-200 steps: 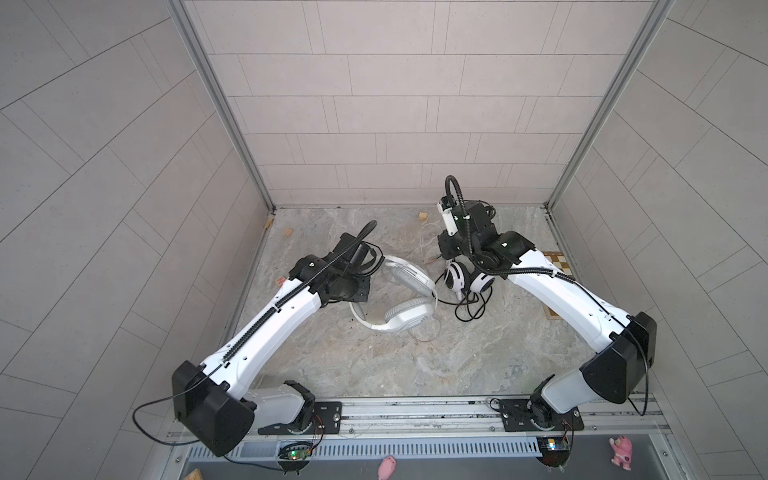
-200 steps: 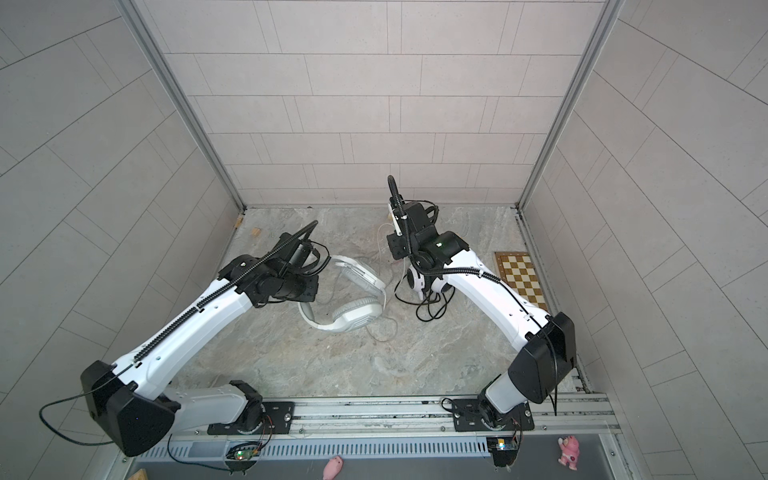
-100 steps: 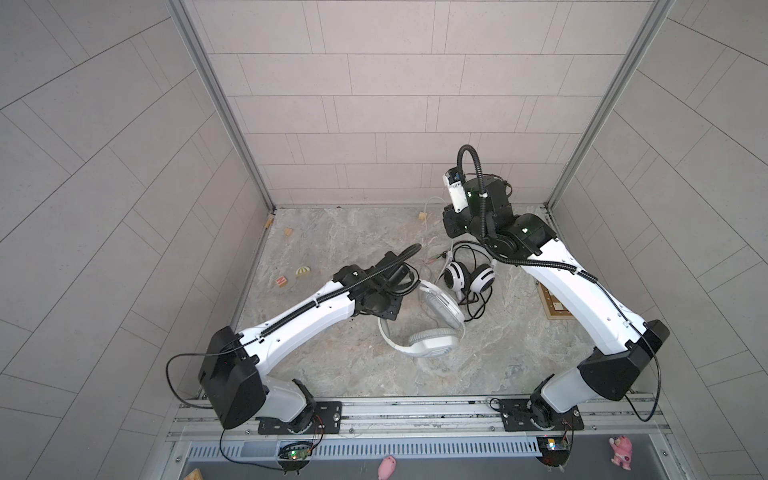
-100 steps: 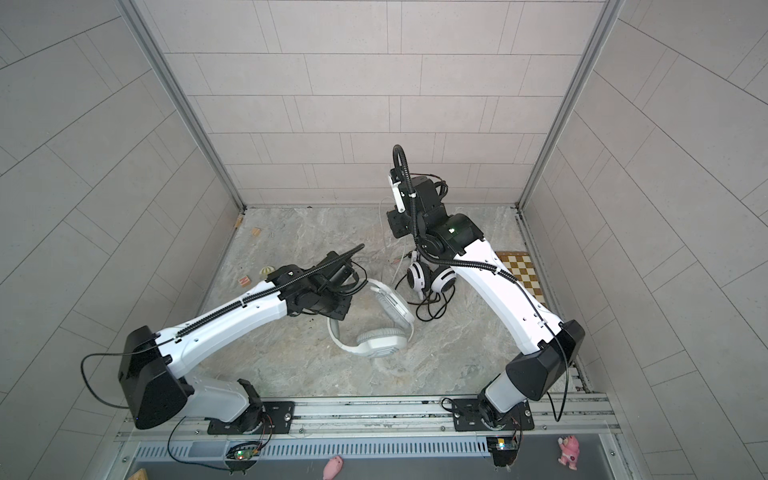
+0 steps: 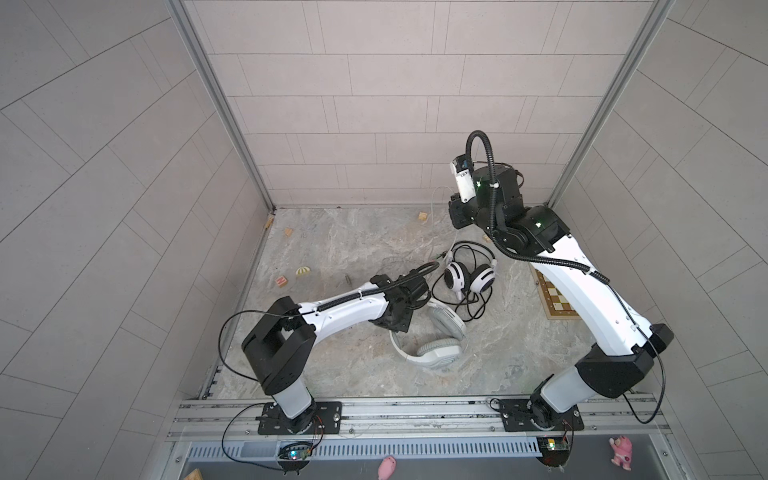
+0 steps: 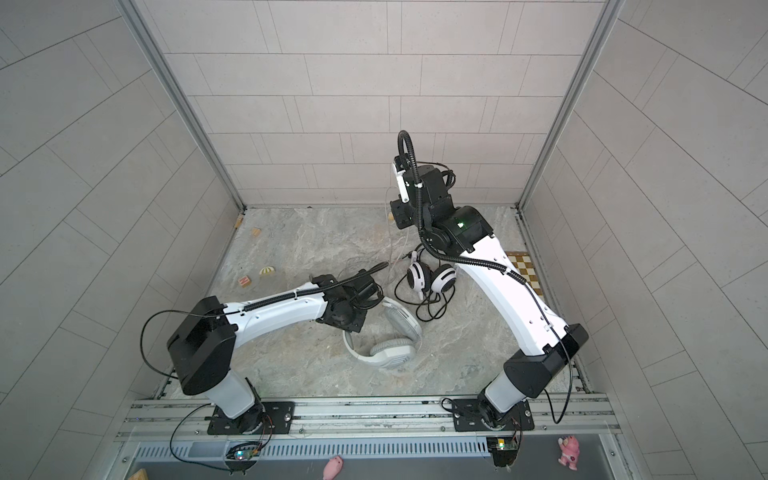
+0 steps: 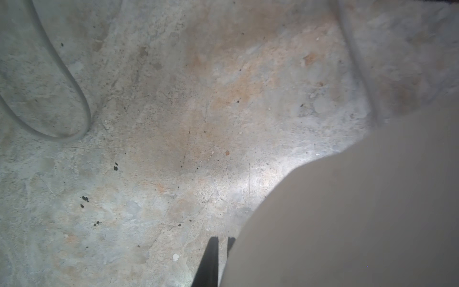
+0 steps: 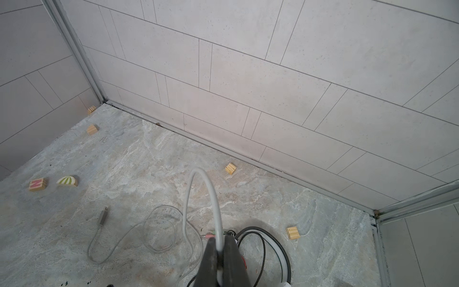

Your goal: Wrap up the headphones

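Right hand (image 8: 219, 244) pinches grey cable (image 8: 198, 170).

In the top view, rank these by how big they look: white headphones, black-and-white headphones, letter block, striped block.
1. White headphones, though the left arm hides part.
2. Black-and-white headphones.
3. Letter block and striped block: too alike to rank.
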You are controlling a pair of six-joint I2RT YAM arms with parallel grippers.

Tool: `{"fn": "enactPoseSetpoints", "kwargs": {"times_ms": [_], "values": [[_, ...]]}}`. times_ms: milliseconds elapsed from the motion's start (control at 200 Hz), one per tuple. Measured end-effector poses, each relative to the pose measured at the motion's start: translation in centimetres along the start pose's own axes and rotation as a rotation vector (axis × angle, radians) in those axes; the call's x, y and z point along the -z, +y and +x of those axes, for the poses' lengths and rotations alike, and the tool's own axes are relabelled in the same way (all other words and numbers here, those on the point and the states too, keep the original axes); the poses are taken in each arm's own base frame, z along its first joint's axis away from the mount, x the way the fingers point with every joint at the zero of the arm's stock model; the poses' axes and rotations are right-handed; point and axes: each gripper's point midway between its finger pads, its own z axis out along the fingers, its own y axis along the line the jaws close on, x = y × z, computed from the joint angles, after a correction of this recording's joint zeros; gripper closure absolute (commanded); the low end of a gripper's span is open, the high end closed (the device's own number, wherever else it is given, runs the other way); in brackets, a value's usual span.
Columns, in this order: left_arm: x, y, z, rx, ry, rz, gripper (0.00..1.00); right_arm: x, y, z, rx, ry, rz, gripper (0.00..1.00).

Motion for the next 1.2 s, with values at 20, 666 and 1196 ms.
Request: {"fn": "enactPoseSetpoints", "kwargs": {"times_ms": [20, 666, 1196], "values": [[-0.2, 0.0, 0.0, 0.002, 0.002, -0.007, 0.88, 0.3, 0.0, -0.1, -0.001, -0.004, -0.003, 0.93], [-2.6, 4.7, -3.9, 0.296, -0.028, -0.036, 0.88, 12.3, 5.0, -1.2, -0.066, -0.179, -0.273, 0.93], [1.6, 9.2, -11.5, 0.709, -0.251, 0.269, 0.89, 14.5, 7.1, 5.0, -0.173, -0.118, -0.414, 0.93]]}}
